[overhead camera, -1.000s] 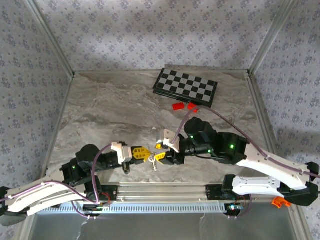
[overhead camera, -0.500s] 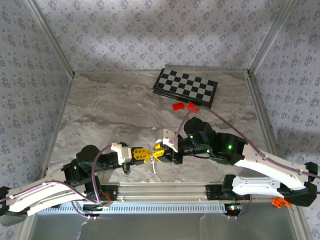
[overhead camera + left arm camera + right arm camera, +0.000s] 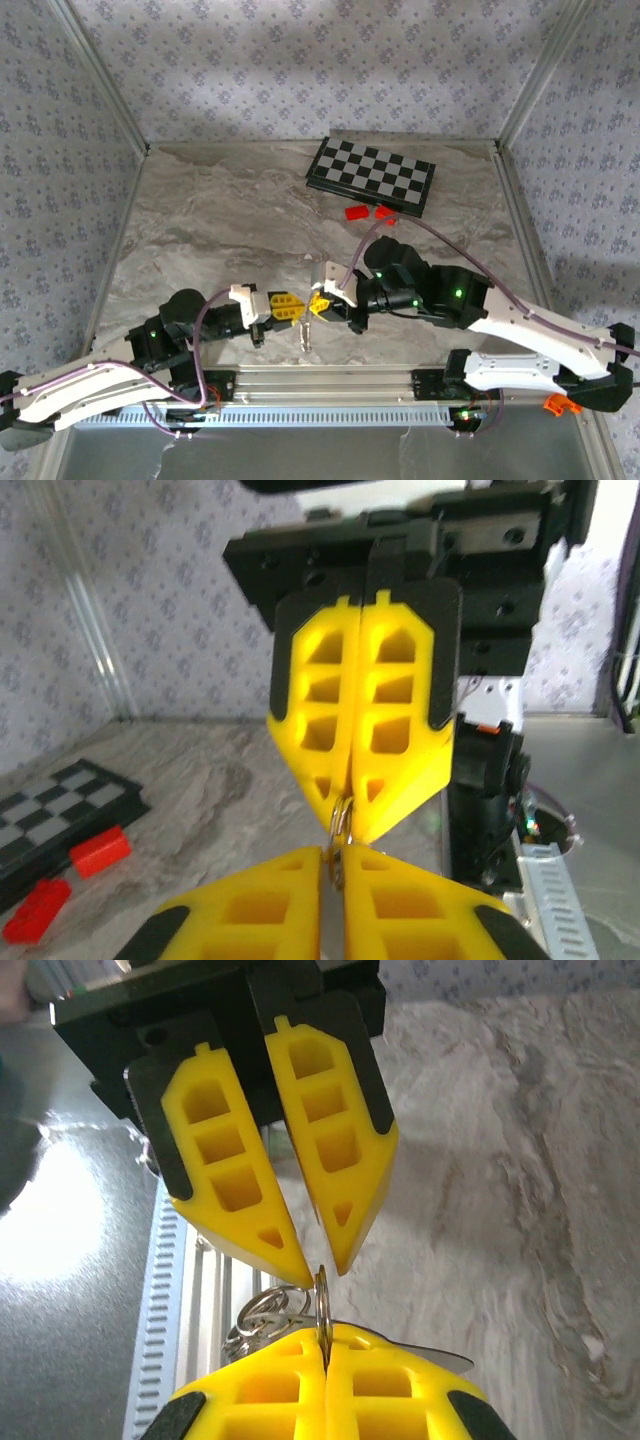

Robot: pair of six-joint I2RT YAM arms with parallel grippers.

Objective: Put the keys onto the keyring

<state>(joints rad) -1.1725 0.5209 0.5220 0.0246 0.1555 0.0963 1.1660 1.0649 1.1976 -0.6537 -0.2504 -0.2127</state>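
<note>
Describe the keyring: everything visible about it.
The keyring is a thin metal split ring, seen edge-on and upright in the right wrist view, pinched between the right gripper fingers. The left gripper tips meet it from above. Smaller silvery loops and a key blade hang beside it, above the marbled table.
</note>
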